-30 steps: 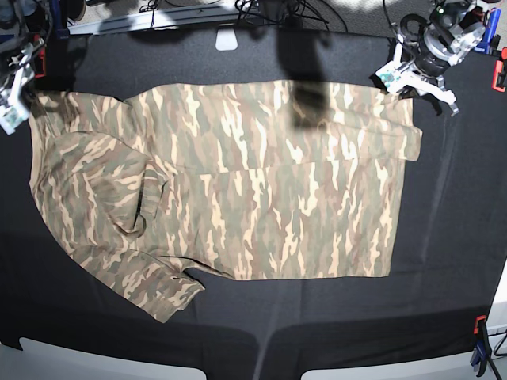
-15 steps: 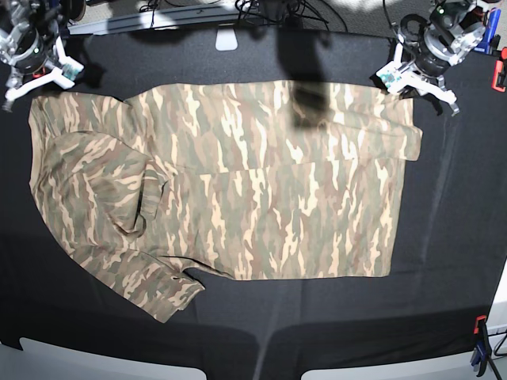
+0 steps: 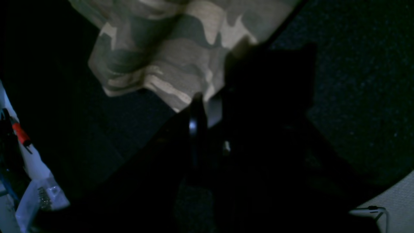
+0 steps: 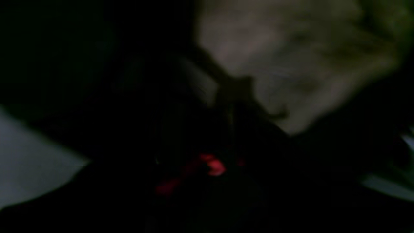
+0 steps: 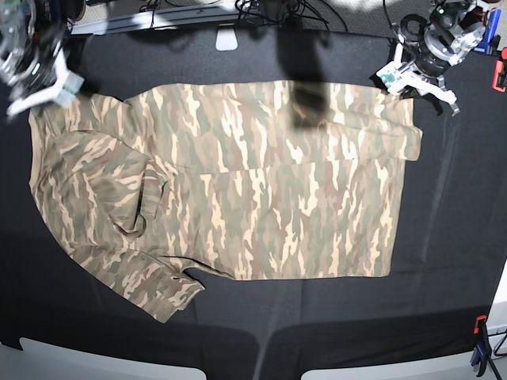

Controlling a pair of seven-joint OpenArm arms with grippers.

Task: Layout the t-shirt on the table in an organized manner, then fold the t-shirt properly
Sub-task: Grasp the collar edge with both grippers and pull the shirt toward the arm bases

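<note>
The table (image 5: 444,237), draped in black cloth, fills the base view; nothing on it obstructs work. The t-shirt (image 5: 238,190) lies across the centre, spread but not tidy: a strip along its upper right edge is doubled over, and the sleeves at left and lower left are bunched and creased. Risk: folding from this state would lock those wrinkles in and give a lopsided result.

The left gripper (image 5: 420,75) sits at the upper right of the base view, at the shirt's corner, fingers fully closed; the left wrist view shows camouflage fabric just ahead of the tips, but whether cloth is pinched cannot be told. Risk: if only a thin edge is caught, a pull may slip it free or drag the whole garment.

The right gripper (image 5: 40,83) is at the upper left, blurred, over the shirt's edge. Its wrist view is too dark and smeared to tell whether the fingers are open or hold anything. Risk: a mistimed grasp could catch a single layer.
</note>
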